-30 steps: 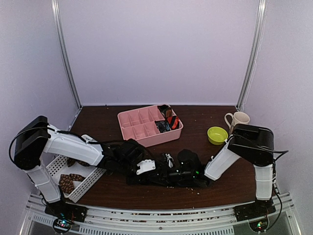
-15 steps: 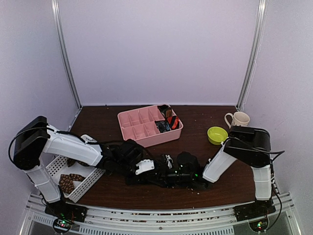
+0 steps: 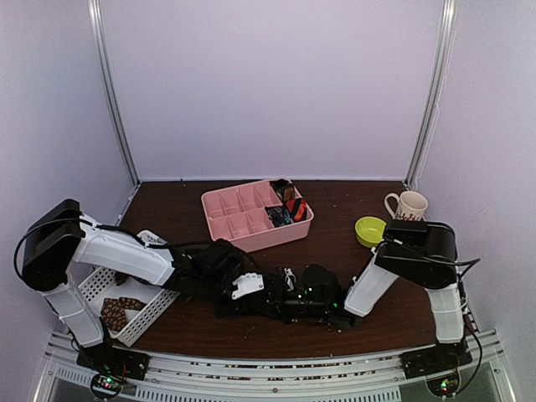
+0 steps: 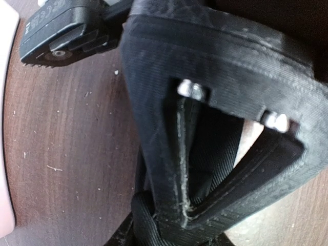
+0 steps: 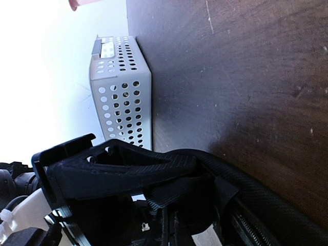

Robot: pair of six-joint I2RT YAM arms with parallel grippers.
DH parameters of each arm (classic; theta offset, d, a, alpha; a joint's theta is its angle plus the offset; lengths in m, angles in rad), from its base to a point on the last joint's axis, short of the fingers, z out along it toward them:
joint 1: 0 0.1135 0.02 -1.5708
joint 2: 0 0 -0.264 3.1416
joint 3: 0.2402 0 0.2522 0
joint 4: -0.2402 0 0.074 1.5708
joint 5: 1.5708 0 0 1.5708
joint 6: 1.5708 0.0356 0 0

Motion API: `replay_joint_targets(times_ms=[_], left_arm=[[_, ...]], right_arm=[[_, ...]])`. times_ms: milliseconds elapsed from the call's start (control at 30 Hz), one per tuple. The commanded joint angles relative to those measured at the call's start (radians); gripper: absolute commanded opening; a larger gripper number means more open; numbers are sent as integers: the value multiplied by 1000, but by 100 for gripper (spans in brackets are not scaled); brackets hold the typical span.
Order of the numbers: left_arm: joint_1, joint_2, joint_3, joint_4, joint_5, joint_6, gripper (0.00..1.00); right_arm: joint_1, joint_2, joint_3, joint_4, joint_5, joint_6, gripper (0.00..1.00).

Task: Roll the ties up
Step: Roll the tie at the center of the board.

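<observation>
Count taken from the overhead view.

- Arms: two, the left arm (image 3: pixel 126 251) and the right arm (image 3: pixel 373 285).
- Grippers: two, the left gripper (image 3: pixel 266 291) and the right gripper (image 3: pixel 293 300), fingertips facing each other.
- Black tie (image 5: pixel 171 195): one, at the fingers of both grippers.
- Pink divided tray (image 3: pixel 234 213): one, beyond the fingers. Compartment count is not certain.
- Rolled ties (image 3: pixel 293 203): three coils made out in the tray, one orange-striped and two dark.
- White perforated basket (image 3: pixel 155 314): one, beneath the left arm.
- Brown patterned ties (image 3: pixel 115 316): in the basket, number not determinable.
- Green bowl (image 3: pixel 372 230): one.
- Mug (image 3: pixel 408 203): one.

Bowl and mug both stand behind the right fingers.
</observation>
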Motion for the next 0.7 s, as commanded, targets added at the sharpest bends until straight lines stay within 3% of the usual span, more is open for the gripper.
replay_joint_targets(times_ms=[0,367,667], left_arm=[[-14,14,-24,69,24,12,39],[8,-74,-97,192,4,-5,62],[38,-229,-308,537,13,-33,79]], right_arm=[[20,30,-24,-15,9,12,0],[10,60,-92,28,19,22,0],[6,68,-104,34,16,29,0]])
